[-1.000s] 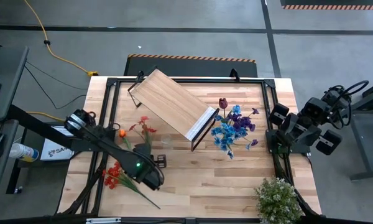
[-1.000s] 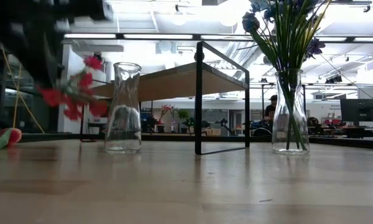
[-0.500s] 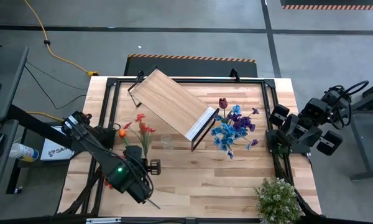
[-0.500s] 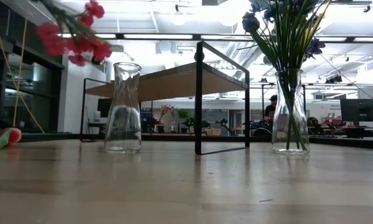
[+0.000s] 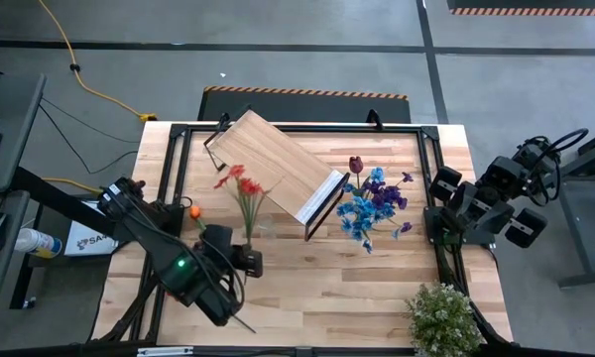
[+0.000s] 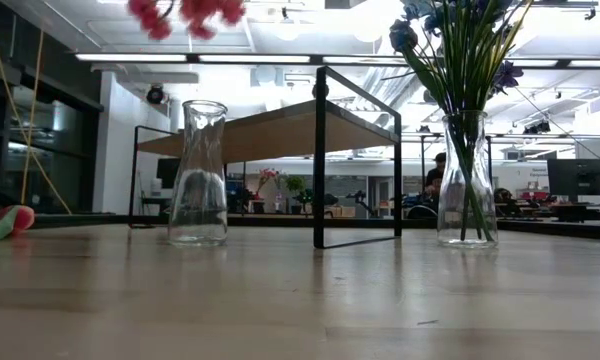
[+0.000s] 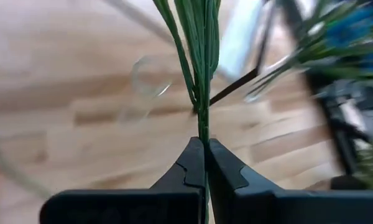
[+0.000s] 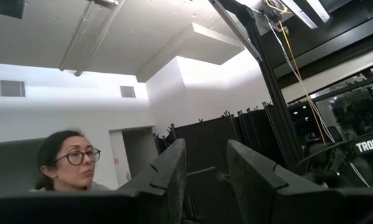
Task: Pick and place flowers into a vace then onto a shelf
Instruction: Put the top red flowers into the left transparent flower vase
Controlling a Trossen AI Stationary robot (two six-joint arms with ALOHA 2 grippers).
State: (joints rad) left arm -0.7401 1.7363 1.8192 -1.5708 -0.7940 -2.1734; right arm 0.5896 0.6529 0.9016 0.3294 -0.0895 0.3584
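Clearly left gripper (image 7: 205, 163) is clamped on red spray (image 5: 240, 194) stems; blooms ahead, cut off at top in low view. Empty vase (image 6: 199, 172) blurry just beyond. Right gripper (image 8: 205, 163), fingers apart, holds nothing.

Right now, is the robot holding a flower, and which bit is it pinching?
Yes. The left gripper pinches the red flower spray low on its green stems. The right gripper, parked off the table's right edge, holds nothing.

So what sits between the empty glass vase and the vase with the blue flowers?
In the low view, the shelf on its black frame stands between empty vase and filled vase.
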